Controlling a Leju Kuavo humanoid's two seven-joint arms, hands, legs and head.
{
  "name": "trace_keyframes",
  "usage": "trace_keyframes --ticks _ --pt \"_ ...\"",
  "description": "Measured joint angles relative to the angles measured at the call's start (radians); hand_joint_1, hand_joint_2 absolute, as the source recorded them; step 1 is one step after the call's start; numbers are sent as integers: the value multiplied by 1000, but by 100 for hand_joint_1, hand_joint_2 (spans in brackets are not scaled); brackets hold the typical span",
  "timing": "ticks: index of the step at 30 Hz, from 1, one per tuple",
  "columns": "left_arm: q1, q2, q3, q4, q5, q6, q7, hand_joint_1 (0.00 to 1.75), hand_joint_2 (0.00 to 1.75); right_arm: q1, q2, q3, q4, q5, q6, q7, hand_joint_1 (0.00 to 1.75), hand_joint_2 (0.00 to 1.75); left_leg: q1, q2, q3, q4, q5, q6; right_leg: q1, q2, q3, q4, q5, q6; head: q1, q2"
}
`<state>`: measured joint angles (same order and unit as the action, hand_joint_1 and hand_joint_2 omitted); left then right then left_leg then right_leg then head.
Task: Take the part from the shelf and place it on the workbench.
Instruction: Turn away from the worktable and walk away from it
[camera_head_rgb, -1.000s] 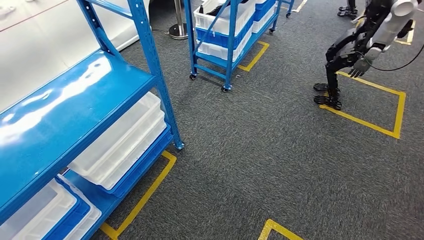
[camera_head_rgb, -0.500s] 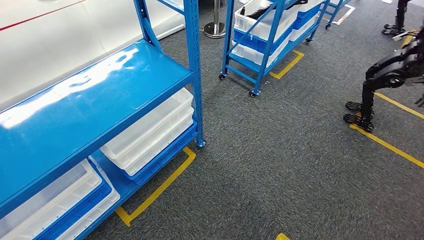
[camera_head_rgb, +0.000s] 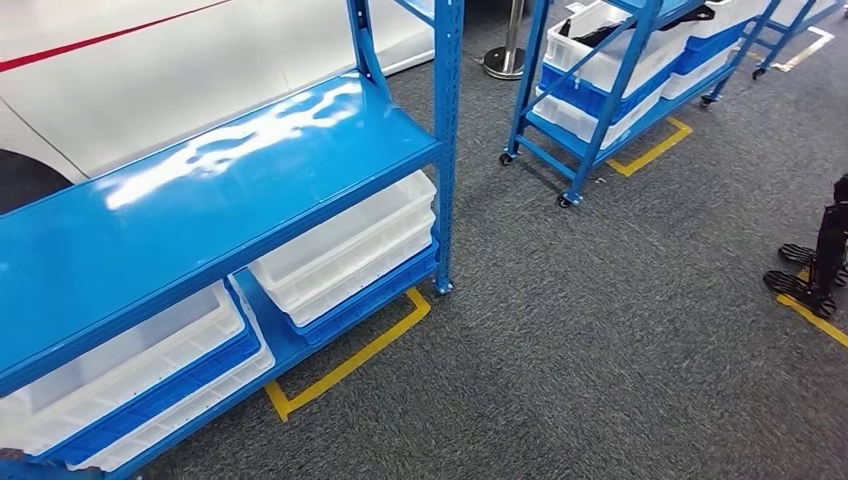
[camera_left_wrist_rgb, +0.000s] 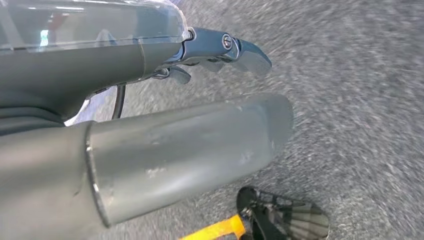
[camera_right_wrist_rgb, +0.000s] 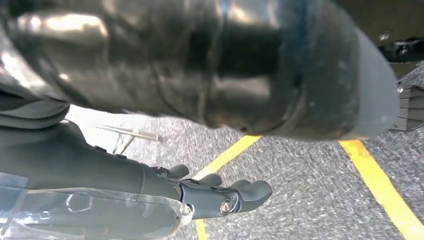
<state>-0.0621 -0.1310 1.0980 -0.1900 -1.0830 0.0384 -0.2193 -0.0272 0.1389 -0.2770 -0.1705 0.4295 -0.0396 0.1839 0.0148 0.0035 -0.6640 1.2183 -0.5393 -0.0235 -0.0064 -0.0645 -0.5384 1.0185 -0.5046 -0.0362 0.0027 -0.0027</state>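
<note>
From my head view the blue shelf (camera_head_rgb: 230, 190) runs off the left and bottom edges, and its clear bins (camera_head_rgb: 345, 245) sit partly hidden under the deck. I can't tell what lies dark in the far cart's bins (camera_head_rgb: 610, 45). Another robot's legs (camera_head_rgb: 815, 265) are cut at the right edge. The carpet (camera_left_wrist_rgb: 360, 75) blurs past my left wrist
</note>
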Motion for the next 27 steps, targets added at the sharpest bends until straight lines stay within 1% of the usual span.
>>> trace_keyframes --ticks 1,2,3,4,5,6,7,8,9,10,11,12,13,14,15,16,17,18,19,20,21,22,23,24,25,26,27 --pt "1 0 0 0 0 1 0 0 0 -1 0 0 0 0 0 0 0 0 -2 22 40 -74 31 5 1 -11 2 1 -3 2 0 0" --pt "-1 0 1 0 0 2 0 0 0 -1 1 0 0 0 0 0 0 0 -7 47 76 -141 53 10 4 -22 4 4 -6 6 0 0" --pt "-3 0 1 0 0 2 0 0 0 -1 1 0 0 0 0 0 0 0 -12 67 99 -185 63 17 6 -32 6 5 -9 10 0 0" --pt "-4 0 1 0 0 3 1 0 0 -2 1 -1 0 0 0 0 0 0 -16 78 108 -206 64 22 9 -41 8 6 -11 14 0 0" --pt "-4 0 1 0 0 3 1 0 0 -3 1 -1 0 0 0 0 0 0 -20 72 107 -210 63 27 10 -52 10 5 -12 18 0 0" --pt "-3 1 1 0 0 4 1 0 0 -4 1 -1 0 0 0 0 0 0 -18 58 108 -214 66 33 11 -61 13 4 -14 22 0 0" --pt "-1 1 1 0 0 4 1 0 0 -5 1 -2 0 0 0 0 0 0 -15 47 110 -219 69 38 9 -54 15 7 -19 27 0 0" --pt "0 1 1 0 0 4 1 0 0 -5 1 -2 -1 0 0 0 0 0 -12 36 112 -223 73 44 8 -33 12 23 -33 32 1 0" --pt "-1 0 1 0 0 4 2 0 0 -5 1 -3 -1 0 0 0 0 0 -8 25 115 -228 78 49 6 -4 -2 59 -58 37 1 0" --pt "-2 0 1 0 0 4 2 0 0 -4 1 -4 -1 0 0 0 0 0 -7 15 113 -229 80 52 2 28 -28 116 -91 40 2 0" --pt "-4 0 1 0 0 4 2 0 0 -3 1 -6 -1 0 0 0 0 0 -7 3 112 -228 81 55 1 47 -60 184 -124 42 2 0" --pt "-5 0 1 0 0 4 2 0 0 -2 1 -7 0 0 0 0 0 0 -7 -10 111 -228 81 57 -1 56 -91 245 -146 44 2 0" --pt "-4 0 2 0 0 4 2 0 0 -1 1 -7 0 0 0 0 0 0 -6 -25 111 -227 81 57 -3 59 -110 279 -149 45 2 0" --pt "-3 1 2 0 0 5 2 0 0 0 1 -8 0 0 0 0 0 0 -6 -39 112 -225 81 56 -4 61 -113 277 -131 46 2 0" --pt "-3 0 2 0 0 5 2 0 0 0 1 -8 0 0 0 0 0 0 -6 -54 113 -223 80 55 -7 65 -96 234 -94 46 2 0" --pt "-2 0 2 0 0 5 2 0 0 0 0 -8 0 0 0 0 0 0 -5 -68 113 -220 78 52 -10 78 -69 167 -52 45 2 0" --pt "-3 0 2 0 0 4 2 0 0 1 0 -8 0 0 0 0 0 0 -6 -81 111 -214 76 48 -13 101 -43 102 -22 43 2 0" --pt "-4 0 3 0 0 4 2 0 0 1 0 -9 0 0 0 0 0 0 -6 -94 108 -210 74 42 -14 121 -24 54 -3 41 2 0" --pt "-4 0 3 0 0 4 1 0 0 1 0 -10 0 0 0 0 0 0 -5 -105 103 -207 74 36 -14 135 -16 30 2 40 2 0" --pt "-4 0 3 0 0 3 0 0 0 0 0 -11 0 0 0 -1 0 0 -5 -115 98 -206 75 29 -12 139 -15 25 -1 37 1 0" --pt "-2 0 3 0 0 3 -1 0 0 -2 0 -13 0 0 0 -1 0 0 -3 -125 94 -208 78 22 -12 129 -15 23 0 33 1 0" --pt "0 0 3 0 0 2 -2 0 0 -3 1 -14 0 1 -1 -1 0 0 -2 -121 92 -205 76 16 -13 118 -14 19 2 27 2 0" --pt "2 0 3 0 0 2 -3 0 0 -3 1 -14 0 1 -1 -1 0 0 -2 -105 85 -191 67 12 -14 106 -11 14 5 19 0 0" --pt "2 -1 3 0 0 1 -3 0 0 -3 1 -14 0 1 -1 -1 0 0 -3 -80 69 -159 47 8 -16 92 -10 9 7 12 0 0" --pt "0 -1 3 0 0 1 -3 0 0 -2 1 -15 0 1 -1 -1 0 0 -3 -50 46 -107 17 6 -14 78 -9 6 7 6 -1 0" --pt "-2 -1 3 0 0 1 -4 0 0 0 1 -15 0 1 -2 -1 0 0 -3 -30 15 -42 -16 3 -12 65 -9 6 7 3 -2 0" --pt "-4 -1 3 0 -1 1 -4 0 0 1 1 -15 0 1 -1 -1 0 0 -2 -19 -15 23 -43 0 -10 49 -9 6 5 1 -2 0"
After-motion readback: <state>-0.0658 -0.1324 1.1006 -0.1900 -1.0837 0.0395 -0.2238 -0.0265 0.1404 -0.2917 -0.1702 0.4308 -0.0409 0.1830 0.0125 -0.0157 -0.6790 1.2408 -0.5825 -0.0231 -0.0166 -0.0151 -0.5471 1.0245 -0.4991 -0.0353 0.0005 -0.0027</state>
